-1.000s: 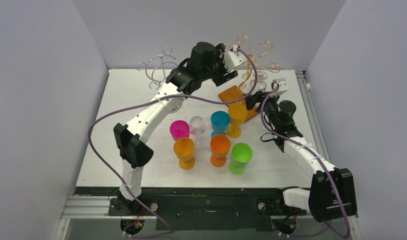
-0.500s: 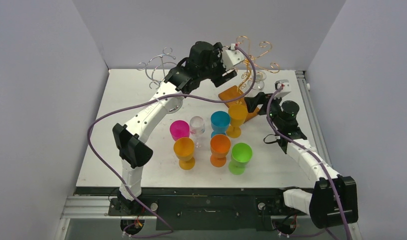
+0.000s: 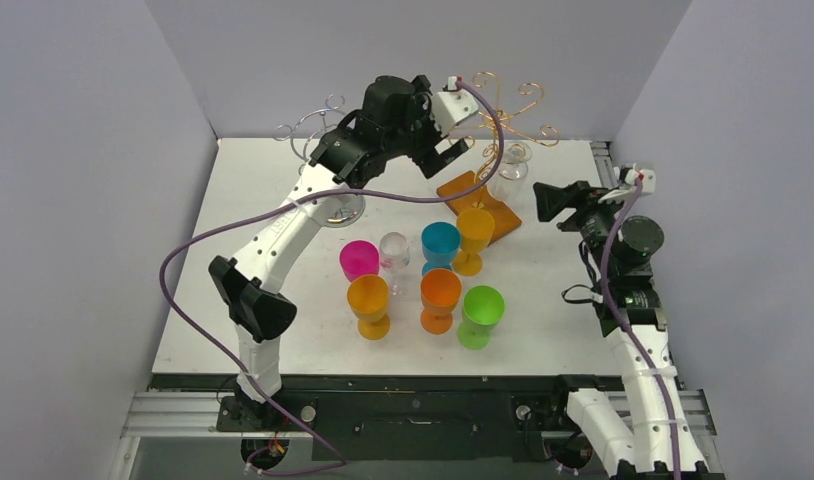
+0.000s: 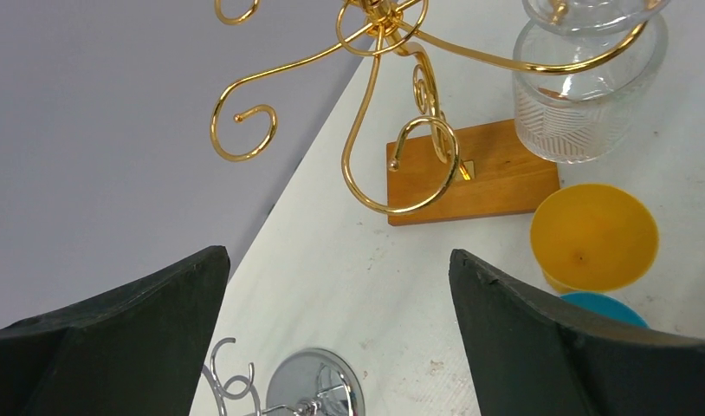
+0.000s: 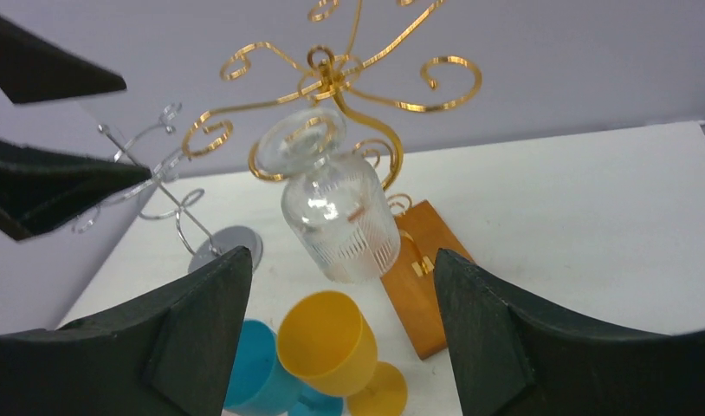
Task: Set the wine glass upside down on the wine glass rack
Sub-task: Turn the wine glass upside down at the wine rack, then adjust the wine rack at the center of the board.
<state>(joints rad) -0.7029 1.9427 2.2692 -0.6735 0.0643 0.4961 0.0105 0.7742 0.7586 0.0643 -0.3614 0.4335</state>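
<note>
Clear wine glass (image 5: 336, 221) hangs upside down on gold rack (image 3: 461, 190), far edge of bench (image 3: 543, 330) — placing looks done. Both wide, empty: left jaws, right jaws. Next, likely: back off without knocking rack.

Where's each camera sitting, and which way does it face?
Top external: above and behind the bases, looking down at the table; both arms show.
Left wrist: high, rear, looking down on the gold rack; left gripper open.
Right wrist: right side, facing left at the hanging glass; right gripper open.
Wrist views share rack, glass, yellow cup.
</note>
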